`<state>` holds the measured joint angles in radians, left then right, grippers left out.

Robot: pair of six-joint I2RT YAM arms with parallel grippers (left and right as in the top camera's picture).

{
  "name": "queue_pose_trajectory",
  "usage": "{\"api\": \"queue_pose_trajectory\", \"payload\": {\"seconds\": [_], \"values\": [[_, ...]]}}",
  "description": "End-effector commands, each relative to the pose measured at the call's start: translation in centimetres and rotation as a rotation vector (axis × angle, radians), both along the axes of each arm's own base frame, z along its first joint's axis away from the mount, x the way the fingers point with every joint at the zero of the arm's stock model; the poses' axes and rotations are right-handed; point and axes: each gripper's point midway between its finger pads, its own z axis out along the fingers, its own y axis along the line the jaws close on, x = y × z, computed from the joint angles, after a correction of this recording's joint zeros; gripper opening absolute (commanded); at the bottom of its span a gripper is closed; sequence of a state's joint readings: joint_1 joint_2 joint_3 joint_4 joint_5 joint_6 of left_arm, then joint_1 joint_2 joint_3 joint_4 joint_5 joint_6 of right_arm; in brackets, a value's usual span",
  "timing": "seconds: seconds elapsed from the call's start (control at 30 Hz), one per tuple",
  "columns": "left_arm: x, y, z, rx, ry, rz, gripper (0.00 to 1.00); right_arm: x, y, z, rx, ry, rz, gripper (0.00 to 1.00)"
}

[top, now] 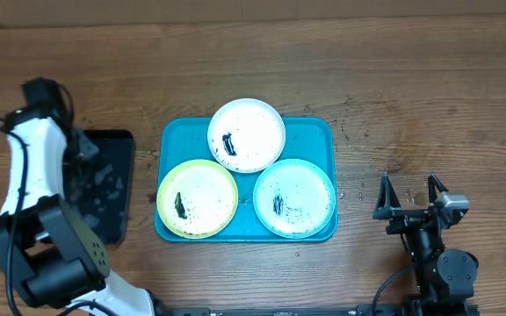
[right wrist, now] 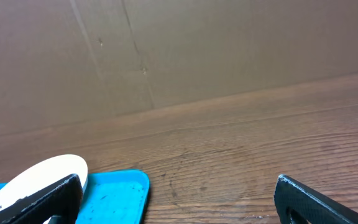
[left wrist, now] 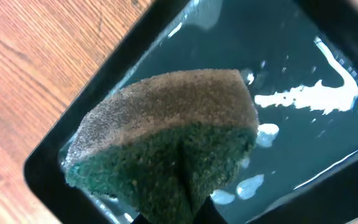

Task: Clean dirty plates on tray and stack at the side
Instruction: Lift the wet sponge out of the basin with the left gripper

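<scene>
Three dirty plates lie on the turquoise tray [top: 314,132] at the table's centre: a white-rimmed plate [top: 246,133] at the back, a yellow-green one [top: 197,198] front left and a pale mint one [top: 293,197] front right. Each has black smears and specks. My left gripper [top: 84,147] is over the black tray, shut on a green and tan sponge [left wrist: 166,130]; its fingertips [left wrist: 173,214] show at the bottom edge of the left wrist view. My right gripper [top: 408,197] is open and empty right of the turquoise tray; its wrist view [right wrist: 179,205] shows the tray corner [right wrist: 114,193] and the white plate [right wrist: 36,174].
A smaller glossy black tray [top: 117,139] stands left of the turquoise tray, wet inside with droplets [left wrist: 303,93]. A brown cardboard wall [right wrist: 197,50] rises behind the wooden table [top: 429,96].
</scene>
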<state>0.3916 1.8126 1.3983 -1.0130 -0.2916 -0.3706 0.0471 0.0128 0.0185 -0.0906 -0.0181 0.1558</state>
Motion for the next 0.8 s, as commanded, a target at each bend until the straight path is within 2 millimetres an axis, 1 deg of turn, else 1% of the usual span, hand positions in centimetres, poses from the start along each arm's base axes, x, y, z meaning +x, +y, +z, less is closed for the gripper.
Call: {"api": "queue_pose_trajectory", "payload": {"seconds": [0.0,0.07,0.1,0.13,0.17,0.2,0.3,0.33,0.37,0.43,0.47,0.53,0.57,0.63,0.67,0.7,0.77], "values": [[0.8,0.9,2.8,0.12,0.001,-0.024,0.04,0.0,-0.3,-0.1,-0.008,-0.007,-0.013,1.0],[1.3,0.6,4.2,0.126,-0.012,-0.028,0.04,0.0,-0.3,-0.1,-0.007,-0.007,-0.013,1.0],[1.3,0.4,4.6,0.121,-0.017,-0.015,0.04,0.0,-0.3,-0.1,-0.007,-0.007,-0.013,1.0],[1.3,0.4,4.6,0.129,-0.013,-0.015,0.04,0.0,-0.3,-0.1,-0.007,-0.007,-0.013,1.0],[1.1,0.6,4.3,0.146,-0.003,-0.01,0.04,0.0,-0.3,-0.1,-0.007,-0.007,-0.013,1.0],[1.0,0.7,3.5,0.155,0.002,0.001,0.04,0.0,-0.3,-0.1,-0.007,-0.007,-0.013,1.0],[0.3,0.2,0.2,0.129,0.017,0.011,0.04,0.0,-0.3,-0.1,-0.007,-0.007,-0.013,1.0],[-0.1,0.0,-0.6,0.123,0.03,0.008,0.04,0.0,-0.3,-0.1,-0.007,-0.007,-0.013,1.0],[-0.5,-0.2,-1.0,0.119,0.046,0.007,0.04,0.0,-0.3,-0.1,-0.007,-0.007,-0.013,1.0],[-0.8,-0.2,-1.0,0.118,0.074,-0.033,0.04,0.0,-0.3,-0.1,-0.008,-0.007,-0.013,1.0],[-0.7,-0.2,-0.5,0.119,0.083,-0.06,0.04,0.0,-0.3,-0.1,-0.007,-0.007,-0.013,1.0],[-0.3,0.1,1.6,0.129,0.077,-0.066,0.04,0.0,-0.3,-0.1,-0.007,-0.007,-0.013,1.0],[0.1,0.3,3.0,0.133,0.066,-0.065,0.04,0.0,-0.3,-0.1,-0.007,-0.007,-0.013,1.0],[1.0,0.0,6.5,0.114,0.02,-0.056,0.04,0.0,-0.3,-0.1,-0.007,-0.007,-0.013,1.0],[1.4,-0.3,7.8,0.09,-0.011,-0.049,0.04,0.0,-0.3,-0.1,-0.007,-0.007,-0.013,1.0],[2.1,-1.2,9.6,0.041,-0.058,-0.054,0.04,0.0,-0.3,-0.1,-0.007,-0.007,-0.013,1.0],[3.1,-3.4,12.2,-0.078,-0.144,-0.083,0.04,0.0,-0.3,-0.1,-0.007,-0.007,-0.013,1.0]]}}
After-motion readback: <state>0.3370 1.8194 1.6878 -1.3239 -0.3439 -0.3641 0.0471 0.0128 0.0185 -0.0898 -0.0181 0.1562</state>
